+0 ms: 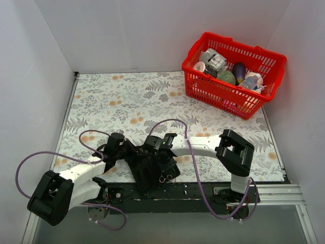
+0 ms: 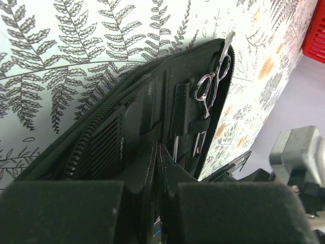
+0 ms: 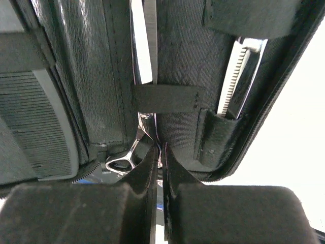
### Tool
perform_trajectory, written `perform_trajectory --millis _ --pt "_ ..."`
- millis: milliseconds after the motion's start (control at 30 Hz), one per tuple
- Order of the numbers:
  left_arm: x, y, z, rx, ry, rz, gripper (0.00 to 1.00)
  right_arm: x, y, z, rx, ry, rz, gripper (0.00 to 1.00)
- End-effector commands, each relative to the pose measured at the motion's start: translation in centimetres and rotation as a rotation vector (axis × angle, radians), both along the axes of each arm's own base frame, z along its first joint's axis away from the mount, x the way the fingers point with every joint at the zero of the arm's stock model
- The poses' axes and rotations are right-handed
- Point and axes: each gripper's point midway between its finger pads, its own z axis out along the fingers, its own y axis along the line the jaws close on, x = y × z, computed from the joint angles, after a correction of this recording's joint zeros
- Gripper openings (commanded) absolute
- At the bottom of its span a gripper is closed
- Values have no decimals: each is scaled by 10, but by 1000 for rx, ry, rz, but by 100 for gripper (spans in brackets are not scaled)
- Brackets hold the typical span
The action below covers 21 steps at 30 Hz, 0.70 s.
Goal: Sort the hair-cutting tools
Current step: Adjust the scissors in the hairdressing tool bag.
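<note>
We see both arms bent low over the black case (image 1: pixel 147 170) (image 2: pixel 147 101) (image 3: pixel 183 61), which lies open on the fern-patterned table (image 1: pixel 127 96) near its front edge.

The left gripper (image 1: pixel 123 147) (image 2: pixel 152 190) is over the case, just left of the right one. Its jaws are fully closed, with a fold of the case's lining pinched between them.

The right gripper (image 1: pixel 158 146) (image 3: pixel 160 152) reaches in from the right. Its jaws are fully closed. They sit right at the handle end of 1 pair of scissors (image 3: pixel 122 162) near the case's middle. That pair's blade runs away under an elastic strap. We cannot tell whether the tips pinch the metal, the lining or nothing.

The other scissors (image 1: pixel 164 178) (image 2: pixel 208 91) are strapped in along the case's zipped right edge, with their 2 ring handles showing bright. The black comb (image 2: pixel 104 147) (image 3: pixel 35 127) lies in the opposite half of the case. In the right wrist view, a toothed silver tool (image 3: pixel 238 76) stands in a pocket beside the middle pair.

Well apart, at the table's far right corner, a red basket (image 1: pixel 223 96) holds bottles and egg-shaped items.
</note>
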Motion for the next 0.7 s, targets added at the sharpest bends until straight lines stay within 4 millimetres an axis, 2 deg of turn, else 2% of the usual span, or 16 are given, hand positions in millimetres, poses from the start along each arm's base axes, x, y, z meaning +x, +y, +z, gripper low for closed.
perform_trajectory --millis 0,167,233,533,667 --pt "-6 6 -6 30 11 3 0 28 38 8 114 -77 -66 1" --pt "-7 7 -5 29 7 4 0 33 29 8 94 -89 -78 1" --pt "-7 7 -5 32 6 6 0 31 20 6 80 -88 -86 1" --pt "-5 5 -8 39 16 0 0 12 -13 3 53 -50 -133 1" --pt "-6 4 -9 36 18 -5 0 8 -20 3 47 -41 -156 1"
